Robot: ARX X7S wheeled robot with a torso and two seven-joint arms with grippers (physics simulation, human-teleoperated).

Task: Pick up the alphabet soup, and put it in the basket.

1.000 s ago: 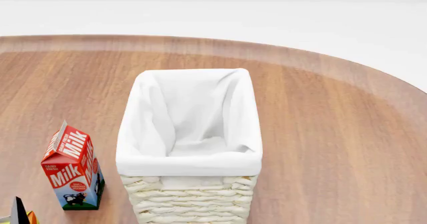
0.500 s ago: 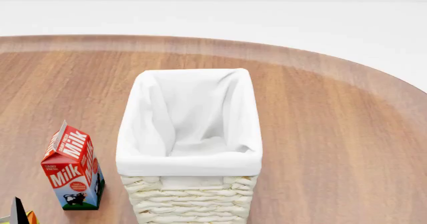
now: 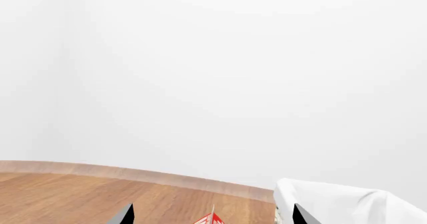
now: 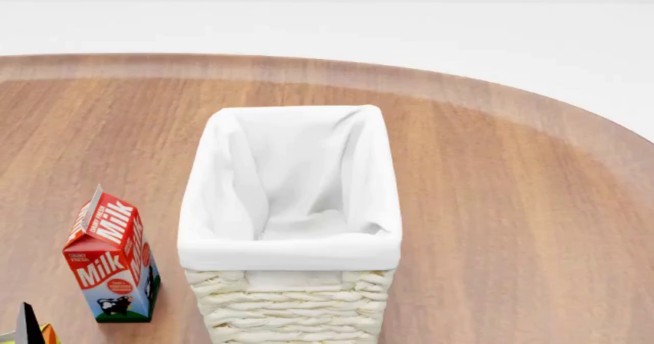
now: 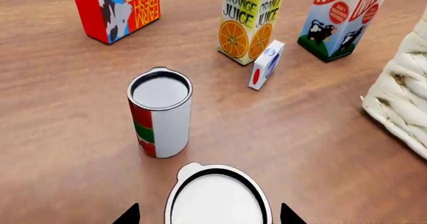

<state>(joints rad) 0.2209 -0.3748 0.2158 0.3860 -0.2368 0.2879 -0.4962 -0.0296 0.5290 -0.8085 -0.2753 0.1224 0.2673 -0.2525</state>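
Milk carton [image 4: 110, 260] stands far left on the desk [image 4: 511, 206], beside the basket [image 4: 291, 244] at centre. Left gripper [image 3: 212, 218]: jaws wide, empty. Right gripper [image 5: 208, 215]: jaws wide, straddling the near can [image 5: 217, 201] without gripping it. The striped can [image 5: 160, 115] stands just beyond, near the orange juice carton [image 5: 250, 22]. Which can is the alphabet soup cannot be told.

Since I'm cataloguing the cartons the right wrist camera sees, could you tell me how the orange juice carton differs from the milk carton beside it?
The orange juice carton is yellow, printed with orange halves and green lettering; the milk carton has a red top with white lettering and a blue panel with a cow. The orange juice carton stands farther from the basket; the milk carton stands closer. A small white box lies beside the juice, not the milk. Both stand upright on the wooden table.
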